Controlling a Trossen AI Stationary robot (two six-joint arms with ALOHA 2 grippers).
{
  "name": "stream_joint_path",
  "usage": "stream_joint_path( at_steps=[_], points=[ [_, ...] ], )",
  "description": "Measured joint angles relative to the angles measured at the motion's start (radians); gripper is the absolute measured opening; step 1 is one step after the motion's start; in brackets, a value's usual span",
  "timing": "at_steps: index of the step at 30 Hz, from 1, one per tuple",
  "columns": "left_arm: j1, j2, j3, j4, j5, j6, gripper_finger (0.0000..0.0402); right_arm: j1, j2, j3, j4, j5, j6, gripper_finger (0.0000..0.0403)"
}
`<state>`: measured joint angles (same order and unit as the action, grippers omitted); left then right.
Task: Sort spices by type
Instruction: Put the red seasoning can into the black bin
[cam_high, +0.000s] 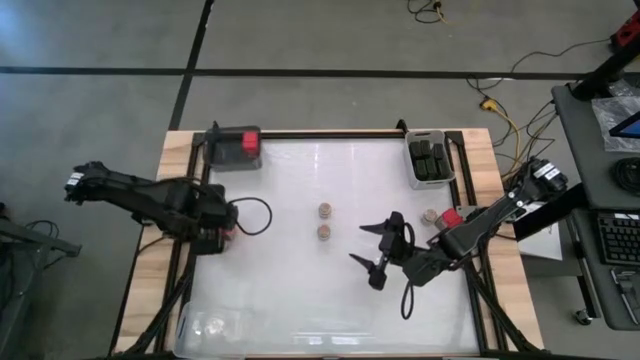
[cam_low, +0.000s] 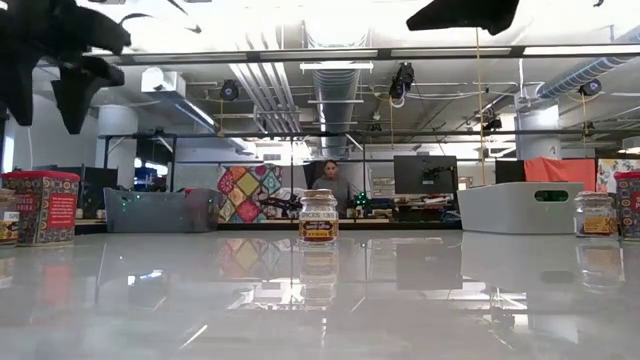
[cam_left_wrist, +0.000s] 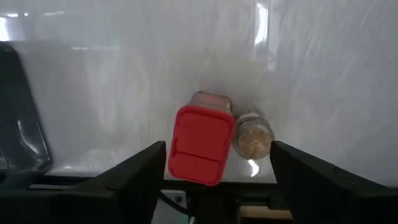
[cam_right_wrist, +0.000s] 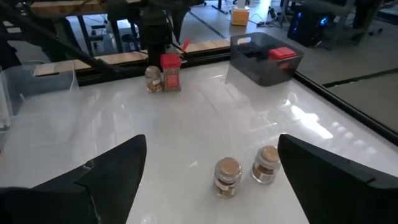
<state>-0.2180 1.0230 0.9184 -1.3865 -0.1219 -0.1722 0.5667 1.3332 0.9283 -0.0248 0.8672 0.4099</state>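
Observation:
My left gripper (cam_high: 226, 228) hangs open near the table's left edge, over a red blocky spice container (cam_left_wrist: 200, 144) and a round tan-topped jar (cam_left_wrist: 252, 135) that stand side by side on the table. Its fingers stand on either side of the pair, apart from both. My right gripper (cam_high: 357, 243) is open right of centre and faces two more tan-topped jars (cam_high: 325, 210) (cam_high: 324, 232), which also show in the right wrist view (cam_right_wrist: 227, 174) (cam_right_wrist: 267, 163). Another jar (cam_high: 430, 216) and a red container (cam_high: 451, 217) stand by the right arm.
A grey bin (cam_high: 215, 143) with red containers sits at the far left corner. A second bin (cam_high: 412, 163) with black containers sits at the far right. A clear bin (cam_high: 208, 324) stands at the near left. A person (cam_low: 328, 185) sits far behind the table.

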Motion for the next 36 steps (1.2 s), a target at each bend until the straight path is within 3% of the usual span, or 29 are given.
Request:
stream_joint_path(
  at_steps=[10, 18, 36],
  points=[
    [0.022, 0.088, -0.093, 0.060, 0.002, 0.065, 0.0288, 0.000, 0.012, 0.000, 0.008, -0.003, 0.001, 0.0357],
    [0.115, 0.158, -0.092, 0.067, 0.035, 0.093, 0.0288, 0.000, 0.012, 0.000, 0.008, -0.005, 0.001, 0.0357],
    [0.167, 0.345, -0.088, 0.057, 0.009, 0.094, 0.0288, 0.006, 0.012, 0.000, 0.002, -0.042, 0.012, 0.0357]
  ],
)
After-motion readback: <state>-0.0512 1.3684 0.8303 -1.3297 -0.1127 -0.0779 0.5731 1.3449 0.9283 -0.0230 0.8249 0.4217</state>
